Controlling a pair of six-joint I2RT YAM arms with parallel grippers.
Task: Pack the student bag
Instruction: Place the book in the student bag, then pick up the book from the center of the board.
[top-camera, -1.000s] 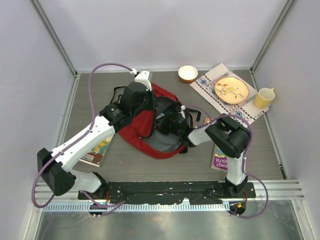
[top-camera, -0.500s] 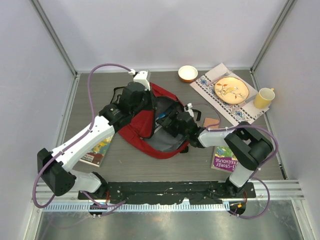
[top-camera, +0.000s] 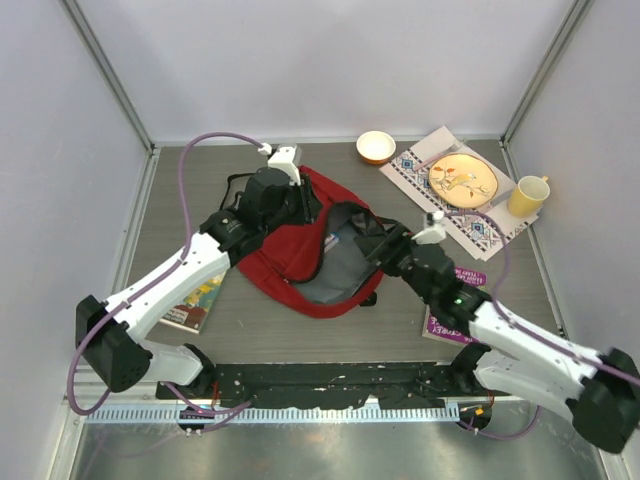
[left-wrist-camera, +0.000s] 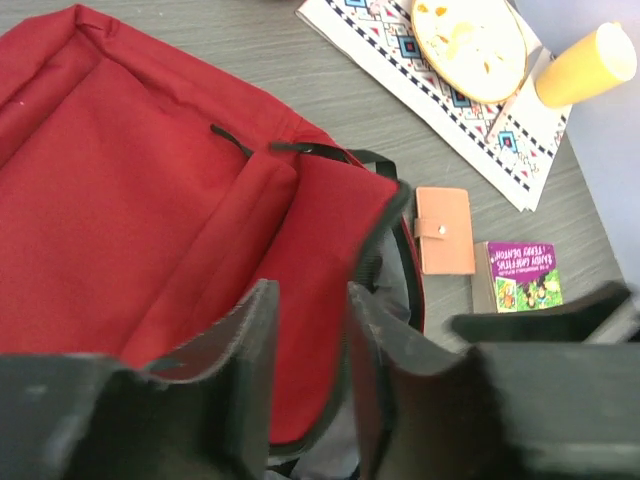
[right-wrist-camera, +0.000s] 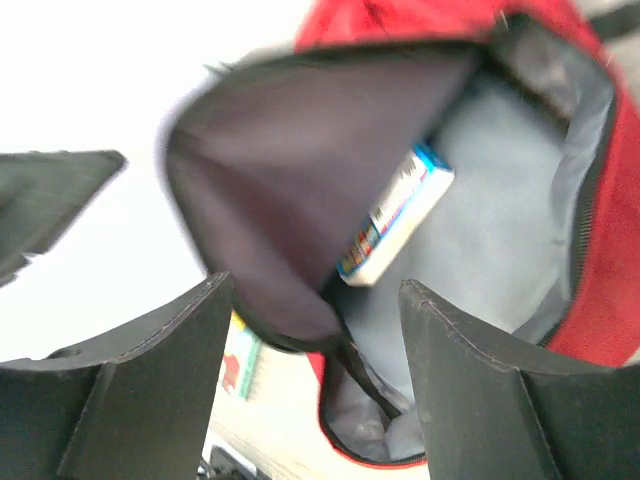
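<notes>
The left arm (top-camera: 165, 285) and right arm (top-camera: 510, 335) reach inward, left fingers (left-wrist-camera: 245, 350) narrowly parted, right fingers (right-wrist-camera: 150, 380) spread wide.

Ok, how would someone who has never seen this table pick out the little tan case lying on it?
Start at the big red student bag in the middle of the table. Beside the bag's open mouth, on the side nearer the patterned placemat, a small tan case lies flat on the bare wood. The purple book next to it has a colourful cover, while the case is plain, with a flap closed by a single snap.

Orange plate (top-camera: 462, 179) lies on a patterned mat (top-camera: 408, 168), yellow cup (top-camera: 527, 195) at its edge.
</notes>
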